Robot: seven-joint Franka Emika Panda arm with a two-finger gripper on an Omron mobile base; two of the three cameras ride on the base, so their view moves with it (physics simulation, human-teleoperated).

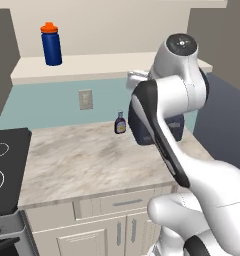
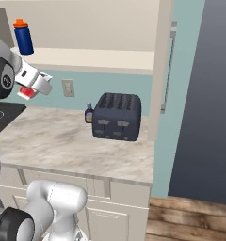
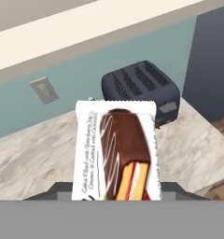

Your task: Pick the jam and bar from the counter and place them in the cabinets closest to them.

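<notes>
My gripper (image 3: 117, 190) is shut on the bar (image 3: 117, 151), a white wrapper printed with a chocolate-coated bar, held flat between the fingers. In the right base view the gripper (image 2: 29, 90) hangs in the air with the bar's red end (image 2: 24, 92) showing. It is above the left part of the counter (image 2: 58, 141) and just below the front edge of the cabinets' open ledge (image 2: 100, 59). The jam is out of view.
A dark toaster (image 2: 117, 116) stands at the back right of the counter, with a small brown bottle (image 2: 89, 114) to its left. A blue bottle with an orange cap (image 1: 51, 44) stands on the ledge. A black stovetop (image 1: 4, 150) borders the counter's left.
</notes>
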